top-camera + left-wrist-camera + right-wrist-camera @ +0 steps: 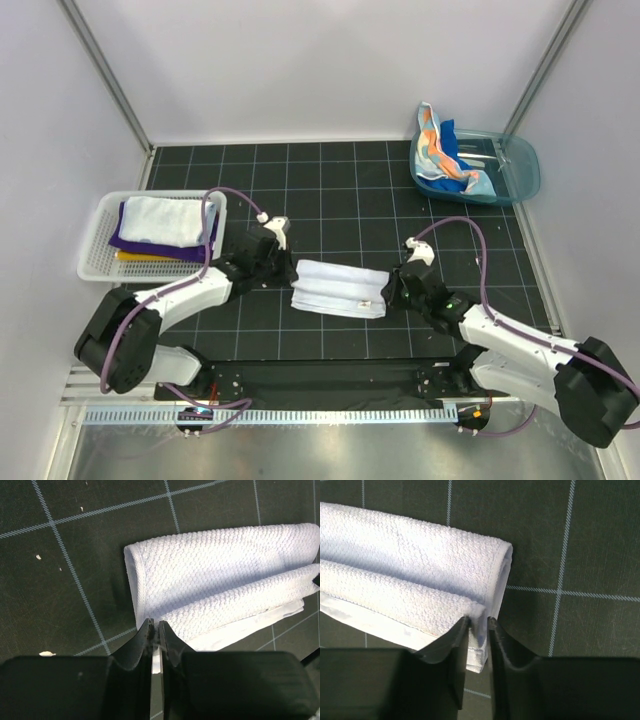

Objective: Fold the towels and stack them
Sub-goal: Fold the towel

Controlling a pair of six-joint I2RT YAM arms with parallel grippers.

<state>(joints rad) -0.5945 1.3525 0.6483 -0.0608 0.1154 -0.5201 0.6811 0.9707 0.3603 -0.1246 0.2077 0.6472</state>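
While clamped by left end effector (154, 626) and right end effector (478, 622), towel (340, 288) on black gridded mat (330, 190).

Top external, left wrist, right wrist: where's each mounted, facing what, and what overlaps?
Top external: above and behind the arm bases, looking down at the mat; both arms show, left gripper and right gripper at the white towel.
Left wrist: on the left arm, facing the towel's left end past its own fingers.
Right wrist: same, at the right end.
Shared: all see the white towel.
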